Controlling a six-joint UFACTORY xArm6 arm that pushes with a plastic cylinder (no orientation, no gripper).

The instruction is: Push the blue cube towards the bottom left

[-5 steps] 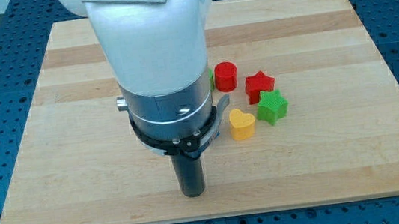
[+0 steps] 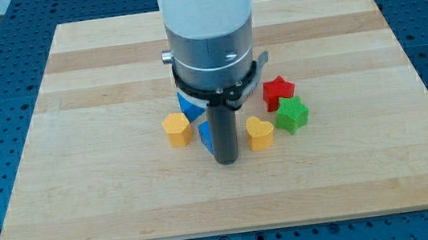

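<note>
Blue cube (image 2: 204,135) (half hidden) touches my tip (image 2: 226,161) on the view's left

Yellow blocks (image 2: 176,129) (image 2: 260,132): two; blue (image 2: 205,134): two visible; red star (image 2: 278,91): one; green star (image 2: 292,114): one.

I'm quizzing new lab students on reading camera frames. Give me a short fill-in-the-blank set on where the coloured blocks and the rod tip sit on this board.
1. The green star sits directly below the ____ star.
2. My tip lies between a blue block on the view's left and the yellow ____ on the view's right.
3. The yellow hexagon is the block nearest the view's ____ edge.

Missing words: red; heart; left
</note>
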